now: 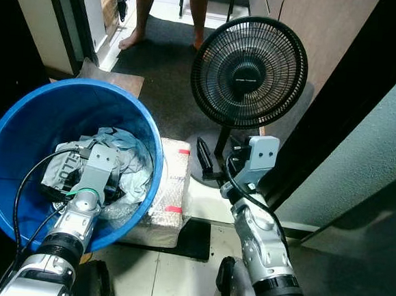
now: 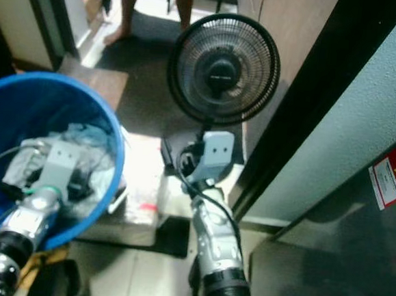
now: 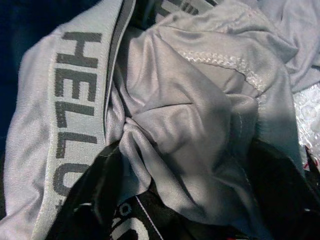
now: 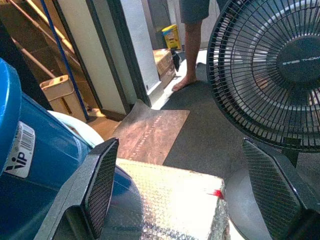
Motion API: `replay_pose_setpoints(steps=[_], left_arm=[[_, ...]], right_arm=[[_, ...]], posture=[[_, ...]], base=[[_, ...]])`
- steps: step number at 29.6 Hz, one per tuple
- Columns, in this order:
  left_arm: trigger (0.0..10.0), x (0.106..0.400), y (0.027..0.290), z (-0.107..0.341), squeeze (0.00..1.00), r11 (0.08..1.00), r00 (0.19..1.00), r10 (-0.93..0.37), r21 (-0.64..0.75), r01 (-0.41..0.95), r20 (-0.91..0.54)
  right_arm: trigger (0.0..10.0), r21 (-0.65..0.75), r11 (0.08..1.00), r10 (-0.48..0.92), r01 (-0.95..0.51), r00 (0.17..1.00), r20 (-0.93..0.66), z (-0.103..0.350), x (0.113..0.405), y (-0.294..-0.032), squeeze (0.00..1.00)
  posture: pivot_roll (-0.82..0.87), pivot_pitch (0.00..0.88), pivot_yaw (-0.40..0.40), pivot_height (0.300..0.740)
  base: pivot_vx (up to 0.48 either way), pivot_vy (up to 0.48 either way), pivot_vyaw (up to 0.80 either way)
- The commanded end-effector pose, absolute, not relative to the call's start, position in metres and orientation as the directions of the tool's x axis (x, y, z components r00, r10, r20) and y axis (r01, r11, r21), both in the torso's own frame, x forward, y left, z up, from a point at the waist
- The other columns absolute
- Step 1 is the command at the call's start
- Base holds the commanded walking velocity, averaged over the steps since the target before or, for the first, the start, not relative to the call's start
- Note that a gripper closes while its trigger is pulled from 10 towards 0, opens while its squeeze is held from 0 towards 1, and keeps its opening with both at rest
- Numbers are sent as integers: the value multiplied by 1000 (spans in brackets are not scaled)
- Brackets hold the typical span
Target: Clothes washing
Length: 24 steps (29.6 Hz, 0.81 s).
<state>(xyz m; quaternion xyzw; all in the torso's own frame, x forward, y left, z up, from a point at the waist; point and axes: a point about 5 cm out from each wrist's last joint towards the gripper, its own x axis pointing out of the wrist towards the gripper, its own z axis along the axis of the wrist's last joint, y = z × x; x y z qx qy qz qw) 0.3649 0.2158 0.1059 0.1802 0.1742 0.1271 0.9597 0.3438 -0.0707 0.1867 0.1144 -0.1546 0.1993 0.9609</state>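
Nearby, black fan [image 1: 250, 63], wrapped package [image 1: 169, 187] beside blue bucket [image 1: 22, 120], person's legs [image 1: 169, 12].

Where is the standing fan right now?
The black fan stands on the floor ahead, right of the blue bucket, just beyond the open right gripper.

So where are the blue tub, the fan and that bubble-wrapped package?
blue tub [image 1: 7, 133]: left eye view, on its bare inner wall.
fan [image 1: 248, 71]: left eye view, on the hub of its grille.
bubble-wrapped package [image 1: 171, 187]: left eye view, on its top face.
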Motion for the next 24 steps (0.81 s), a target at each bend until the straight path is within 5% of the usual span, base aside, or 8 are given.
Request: replay_pose_setpoints(steps=[1, 24], left_arm=[[0, 353, 217, 83, 0, 905, 876, 316, 392, -164, -365], [0, 362, 194, 103, 0, 950, 928, 221, 281, -135, -300]], right_arm=[[10000, 154, 896, 348, -416, 875, 337, 184, 344, -71, 0], [10000, 157, 895, 347, -417, 874, 341, 184, 344, -70, 0]], posture=[[86, 191, -37, 473], [87, 190, -36, 473]], base=[[0, 0, 0], [0, 0, 0]])
